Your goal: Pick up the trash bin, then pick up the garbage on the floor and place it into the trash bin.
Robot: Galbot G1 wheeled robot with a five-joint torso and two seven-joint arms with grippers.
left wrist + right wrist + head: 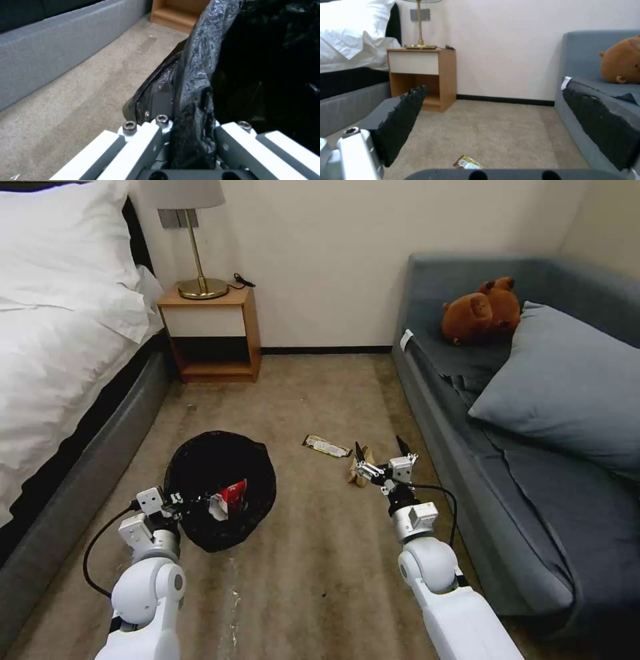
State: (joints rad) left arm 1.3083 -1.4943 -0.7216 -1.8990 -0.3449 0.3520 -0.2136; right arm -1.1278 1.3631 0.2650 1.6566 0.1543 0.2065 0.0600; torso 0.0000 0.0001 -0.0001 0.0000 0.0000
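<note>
While left end effector (179, 500) grips trash bin (200, 460) (rim), right end effector (383, 452) hovers wide.

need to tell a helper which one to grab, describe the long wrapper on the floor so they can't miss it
Look at the carpet between the bed and the grey sofa, just off the sofa's front edge. The bar wrapper lies flat there, beyond the open right tool. Unlike the crumpled tan paper beside it, it is long, thin and yellow-black.
</note>
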